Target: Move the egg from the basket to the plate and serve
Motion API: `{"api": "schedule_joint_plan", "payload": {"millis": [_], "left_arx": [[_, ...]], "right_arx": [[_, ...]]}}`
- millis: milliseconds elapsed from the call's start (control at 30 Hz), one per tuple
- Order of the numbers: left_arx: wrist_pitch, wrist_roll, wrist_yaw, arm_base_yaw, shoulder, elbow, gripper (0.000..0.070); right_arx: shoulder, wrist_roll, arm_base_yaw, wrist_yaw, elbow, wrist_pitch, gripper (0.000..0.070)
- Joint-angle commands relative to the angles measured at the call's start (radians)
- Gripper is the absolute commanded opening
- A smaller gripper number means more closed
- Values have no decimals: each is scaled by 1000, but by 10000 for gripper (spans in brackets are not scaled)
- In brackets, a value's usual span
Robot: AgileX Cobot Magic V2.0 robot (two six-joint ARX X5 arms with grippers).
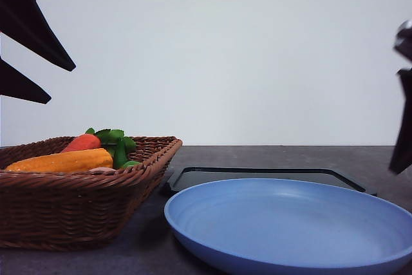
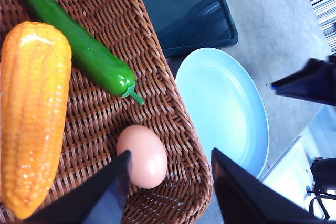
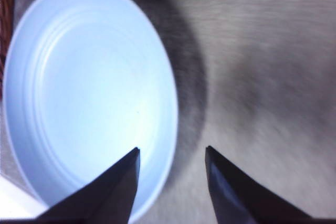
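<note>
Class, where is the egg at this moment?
The egg lies in the basket, near the wall facing the plate, beside the green pepper and corn, by the left gripper.

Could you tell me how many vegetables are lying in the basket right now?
3: corn along one side, green pepper beside it, and a carrot behind the corn. More may be hidden.

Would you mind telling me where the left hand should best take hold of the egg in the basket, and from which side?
Grip the egg across its narrow middle, coming straight down from above. It lies on its side on the basket floor near a corner, so the flared walls block a sideways approach. The open left hand hangs above it, one finger overlapping it in the wrist view, so it likely needs centring first.
</note>
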Motion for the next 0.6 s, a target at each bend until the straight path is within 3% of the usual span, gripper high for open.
{"api": "schedule_joint_plan", "payload": {"millis": [0, 267, 467, 567], "left_arx": [[9, 17, 3, -4, 8, 16, 313], [8, 17, -5, -4, 8, 16, 312], [8, 18, -8, -4, 8, 16, 311], [9, 17, -8, -4, 8, 16, 311]], "right_arx": [[43, -7, 19, 0, 6, 33, 257], [191, 17, 74, 0, 6, 139, 228], [209, 36, 86, 0, 6, 159, 32], [209, 37, 85, 0, 6, 158, 0]]}}
